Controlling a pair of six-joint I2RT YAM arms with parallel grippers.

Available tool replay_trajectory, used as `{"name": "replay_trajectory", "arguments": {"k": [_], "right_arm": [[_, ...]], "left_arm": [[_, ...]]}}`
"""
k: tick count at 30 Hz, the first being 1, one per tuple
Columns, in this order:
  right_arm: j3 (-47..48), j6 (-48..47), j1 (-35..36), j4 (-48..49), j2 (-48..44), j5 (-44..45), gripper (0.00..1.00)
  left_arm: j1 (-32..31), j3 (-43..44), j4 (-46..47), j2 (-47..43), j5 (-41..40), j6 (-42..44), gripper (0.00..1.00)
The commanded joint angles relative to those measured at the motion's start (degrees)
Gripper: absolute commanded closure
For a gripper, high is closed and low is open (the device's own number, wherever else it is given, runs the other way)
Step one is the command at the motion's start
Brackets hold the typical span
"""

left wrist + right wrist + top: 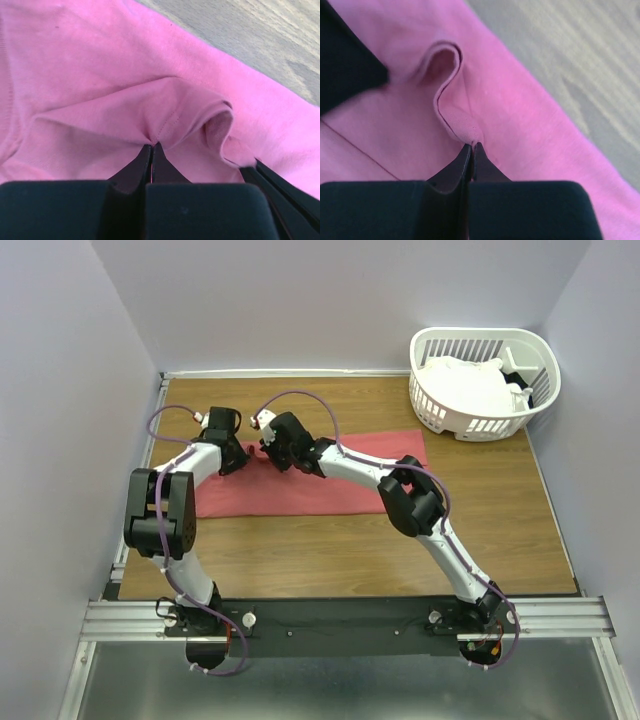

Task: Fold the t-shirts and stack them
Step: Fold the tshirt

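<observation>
The coral-red t-shirt [330, 485] lay flat on the wooden worktop [400, 550] as a long band, running from the left side to a little past the middle, nearer the far edge than the near one. Both arms reached over its left end, their wrists close together above the shirt's far hem. In the left wrist view the left jaws were pressed together on a small raised pleat of the coral-red t-shirt [100, 75], with a stitched seam running into the pinch and the cloth puckered around it. Just to the right of that pinch a rolled loop of hem stood up, and beyond it the dark fingers [280, 185] of the other arm showed at the lower right. In the right wrist view the right jaws were likewise clamped on a narrow fold of the shirt's edge [465, 125], beside bare worktop [580, 60] on the right. At the far right corner stood a white slatted laundry basket [440, 415], tilted a little, with white t-shirts [470, 385] bundled inside it, well apart from the red one.
</observation>
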Motion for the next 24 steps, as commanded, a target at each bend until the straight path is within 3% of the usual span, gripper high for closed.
{"name": "replay_trajectory", "arguments": {"k": [1, 10, 24], "right_arm": [[-2.83, -0.65, -0.21, 0.69, -3.3, -1.05, 0.94], [-7.22, -0.21, -0.21, 0.51, -7.35, -2.89, 0.94], [-14.08, -0.12, 0.23, 0.07, -12.89, -7.81, 0.94]], "left_arm": [[2.24, -0.19, -2.2, -4.76, -2.11, 3.61, 1.0], [9.18, -5.64, -2.29, -9.96, 3.95, 8.35, 1.0], [10.24, -6.78, -3.69, -12.59, 4.57, 9.32, 1.0]]}}
